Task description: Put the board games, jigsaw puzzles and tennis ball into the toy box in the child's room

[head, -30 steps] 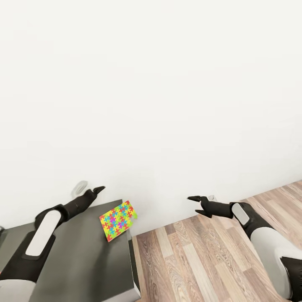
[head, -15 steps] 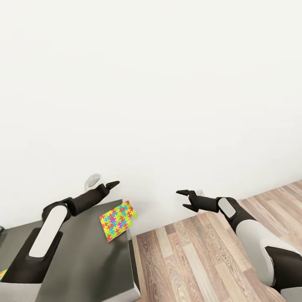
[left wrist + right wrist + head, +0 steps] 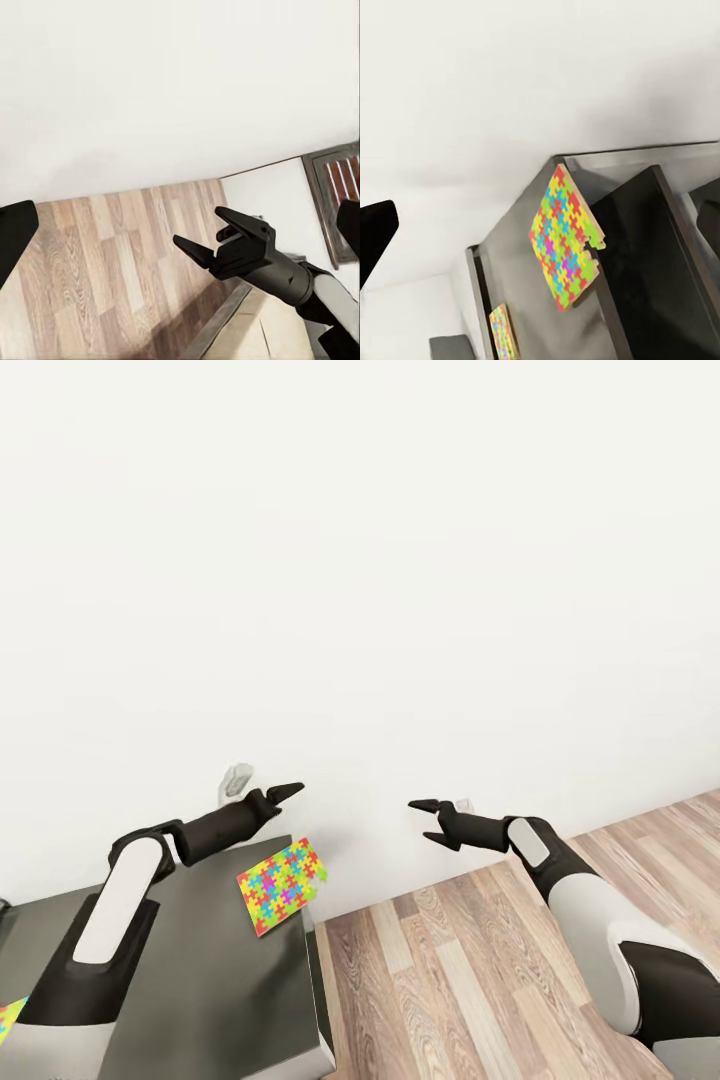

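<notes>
- My left gripper (image 3: 283,793) has swung up and inward over the last second, from low by the wall to above the far edge of the dark counter (image 3: 200,970). Its fingers are parted and it holds nothing.
- My right gripper (image 3: 428,820) has come in toward it from the right and risen a little. In the left wrist view it (image 3: 217,241) shows spread and bare, over the wood floor (image 3: 480,980).
- Both arms now point inward in front of the white wall (image 3: 400,560), well apart from each other (I read this as posing for a reach, not a grasp under way).
- The nearer jigsaw puzzle (image 3: 283,885) hasn't moved. It lies flat at the counter's far right corner, its jagged edge poking slightly past the rim, just below and beside my left gripper.
- A second puzzle (image 3: 10,1015) peeks in at the head view's left edge. The right wrist view shows it (image 3: 502,330) further along the same top.
- So nothing is collected from here yet; the corner puzzle looks like my next pick.
- Edges: the sheet is thin and sits at the corner, so a clumsy push could slide it off onto the floor or against the wall.
- Room: open air above the counter, floor free to the right, wall close ahead.
</notes>
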Controlling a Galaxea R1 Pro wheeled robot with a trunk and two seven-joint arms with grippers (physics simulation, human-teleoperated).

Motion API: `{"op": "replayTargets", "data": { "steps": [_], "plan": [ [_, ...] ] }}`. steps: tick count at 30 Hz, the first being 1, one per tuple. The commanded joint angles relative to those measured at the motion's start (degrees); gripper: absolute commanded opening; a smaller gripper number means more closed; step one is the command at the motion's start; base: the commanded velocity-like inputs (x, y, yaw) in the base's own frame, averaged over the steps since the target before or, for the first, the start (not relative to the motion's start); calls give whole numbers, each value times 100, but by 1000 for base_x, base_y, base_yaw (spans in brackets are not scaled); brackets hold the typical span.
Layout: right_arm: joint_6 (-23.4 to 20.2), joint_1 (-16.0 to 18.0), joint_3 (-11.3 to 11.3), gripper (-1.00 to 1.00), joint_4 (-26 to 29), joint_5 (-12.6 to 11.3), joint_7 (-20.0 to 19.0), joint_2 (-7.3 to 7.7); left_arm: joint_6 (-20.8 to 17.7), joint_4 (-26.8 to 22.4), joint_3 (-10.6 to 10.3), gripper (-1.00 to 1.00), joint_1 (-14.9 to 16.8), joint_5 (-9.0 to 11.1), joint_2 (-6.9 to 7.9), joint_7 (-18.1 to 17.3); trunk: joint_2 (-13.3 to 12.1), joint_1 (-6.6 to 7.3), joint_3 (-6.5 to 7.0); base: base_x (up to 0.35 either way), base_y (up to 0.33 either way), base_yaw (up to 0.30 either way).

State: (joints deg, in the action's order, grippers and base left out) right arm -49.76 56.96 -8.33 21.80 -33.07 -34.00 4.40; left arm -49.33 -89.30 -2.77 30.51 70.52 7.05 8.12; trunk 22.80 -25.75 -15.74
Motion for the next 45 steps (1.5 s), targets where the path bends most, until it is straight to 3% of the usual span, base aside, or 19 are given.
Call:
{"op": "replayTargets", "data": {
  "steps": [1, 3, 9, 23, 39, 45],
  "plan": [
    [-31, 6, -36, 100, -1, 26, -18, -3, -10, -6, -5, 100, 5, 63, 4, 58, 11, -3, -16, 0, 0, 0],
    [-38, 11, -40, 100, 12, 21, -13, -8, -43, -45, 8, 100, 9, 264, 11, 64, 11, -3, -27, 0, 0, 0],
    [-50, 30, -44, 100, 29, 15, -5, -9, -90, -101, 79, 100, 17, 548, 11, 146, 11, -3, -72, 0, 0, 0],
    [-163, 77, -46, 100, 42, 10, -9, 5, -150, -194, 111, 100, 109, 777, 22, 292, 11, -3, -197, 0, 0, 0],
    [-286, 86, -46, 100, 36, 16, -10, -20, -159, -232, 89, 100, 150, 867, -16, 310, 11, -3, -345, 0, 0, 0],
    [-297, 85, -45, 100, 35, 18, -10, -25, -158, -235, 83, 100, 154, 1045, -26, 312, 11, -3, -401, 0, 0, 0]
  ]
}}
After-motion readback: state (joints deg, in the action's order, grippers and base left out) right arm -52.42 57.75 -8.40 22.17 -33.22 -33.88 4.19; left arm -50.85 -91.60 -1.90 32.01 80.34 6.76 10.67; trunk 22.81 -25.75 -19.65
